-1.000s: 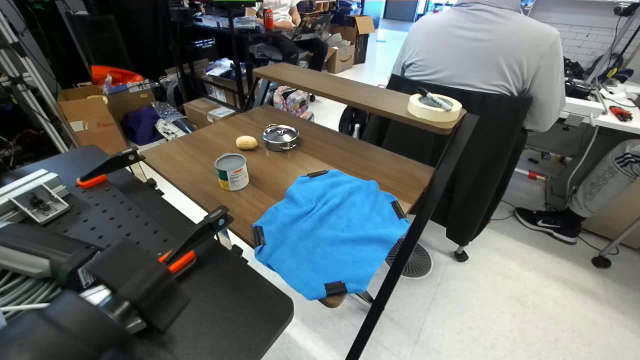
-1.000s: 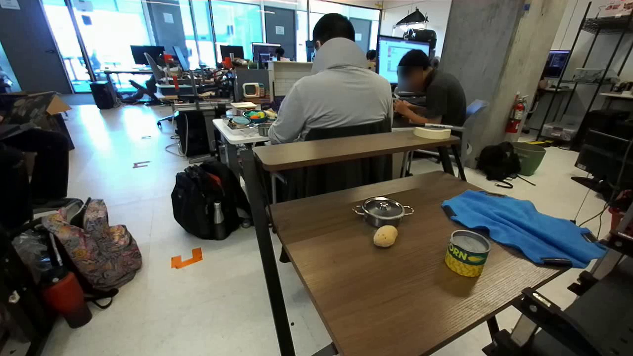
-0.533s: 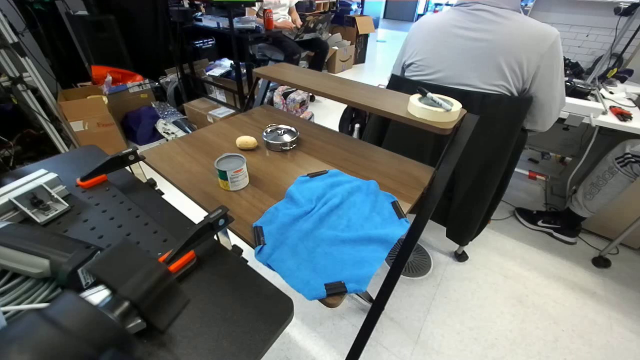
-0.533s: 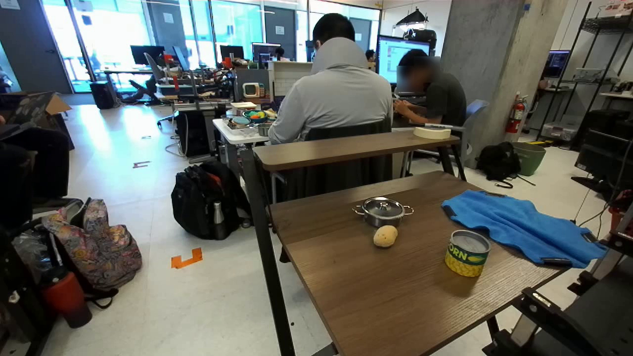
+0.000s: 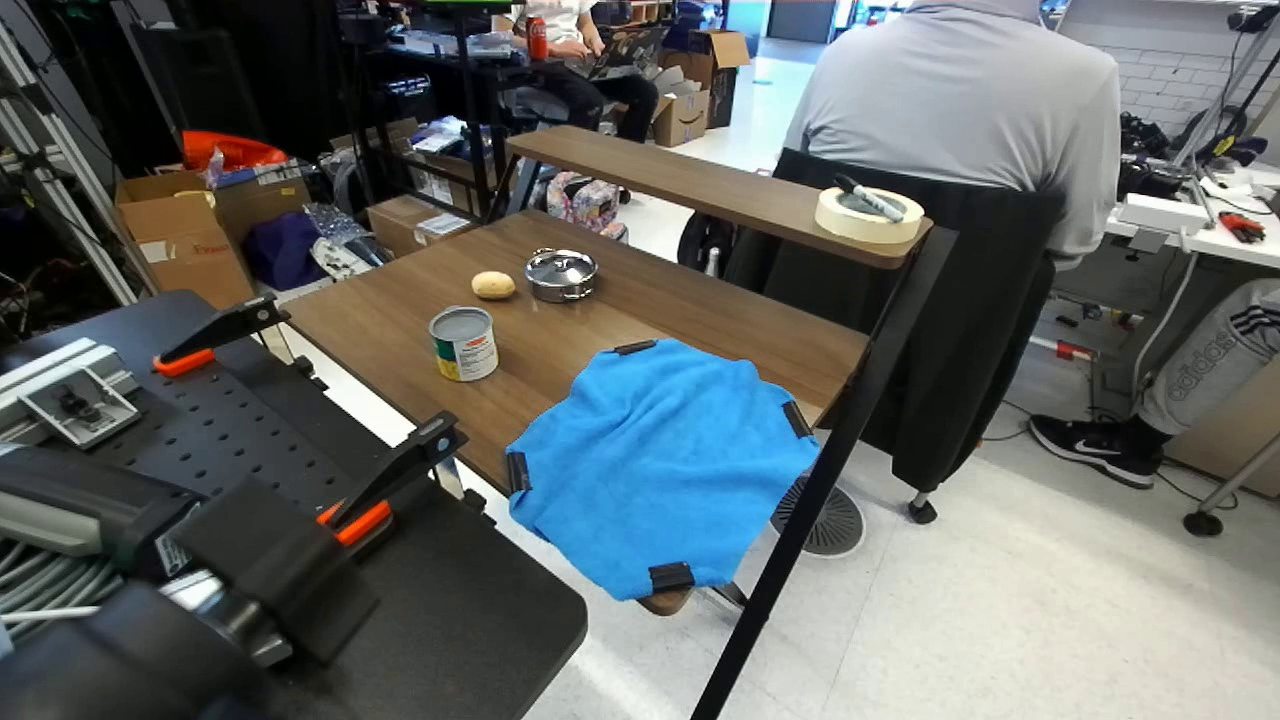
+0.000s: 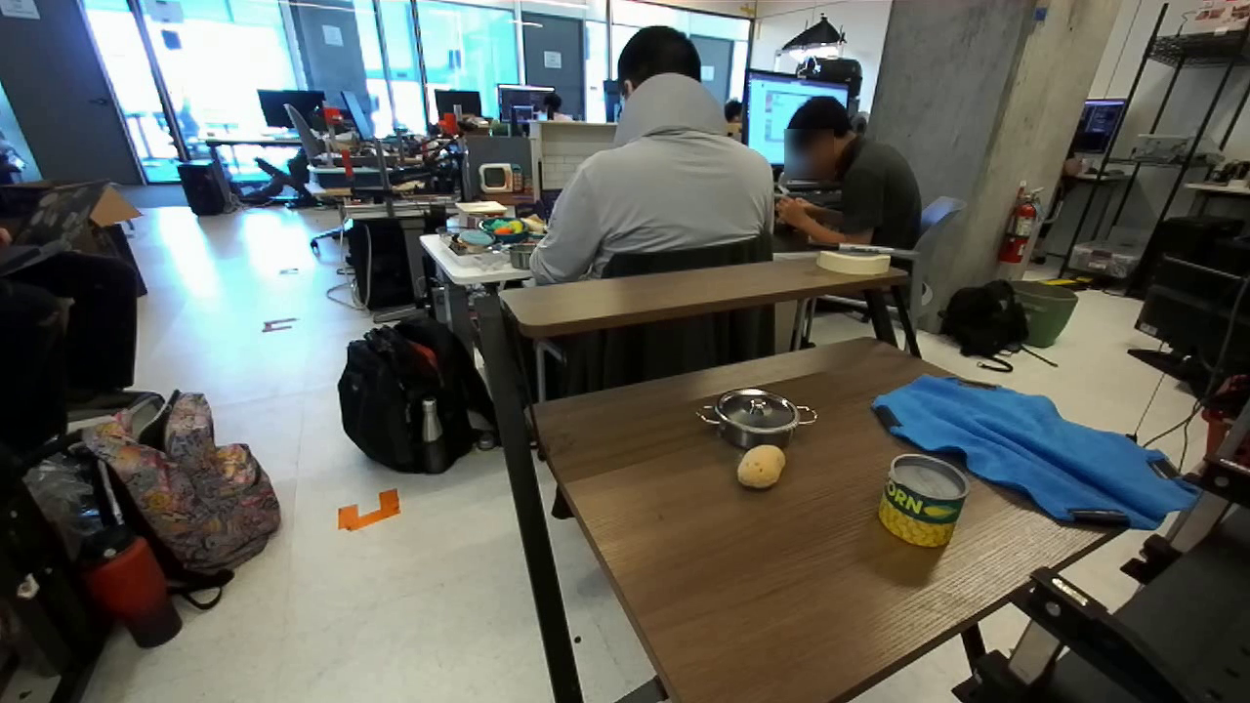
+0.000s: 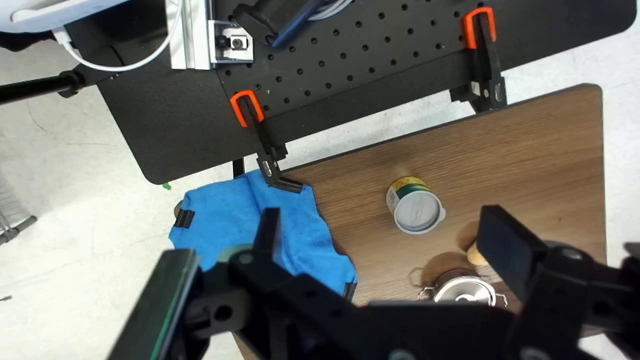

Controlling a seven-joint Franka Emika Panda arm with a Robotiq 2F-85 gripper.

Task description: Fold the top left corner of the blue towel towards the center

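The blue towel [image 5: 665, 470] lies spread flat, with wrinkles, over one end of the brown table [image 5: 690, 300]. Parts of it hang past the table edges, and black strips sit at its corners. It also shows in an exterior view [image 6: 1035, 439] and at the left in the wrist view [image 7: 220, 207]. My gripper [image 7: 382, 215] is open and empty, high above the table. Its left finger [image 7: 270, 232] covers part of the towel in the wrist view, but it is apart from it. The gripper does not show in either exterior view.
A can [image 5: 465, 345] stands beside the towel. A potato [image 5: 493, 286] and a lidded pot [image 5: 562, 275] are farther along the table. A raised shelf [image 5: 680, 185] bears a tape roll [image 5: 865, 234]. A black bench [image 5: 480, 590] with clamps [image 7: 247, 107] adjoins the table.
The seated person in grey has shifted slightly. The towel and the things on the table have not moved, and my gripper stays out of both exterior views.
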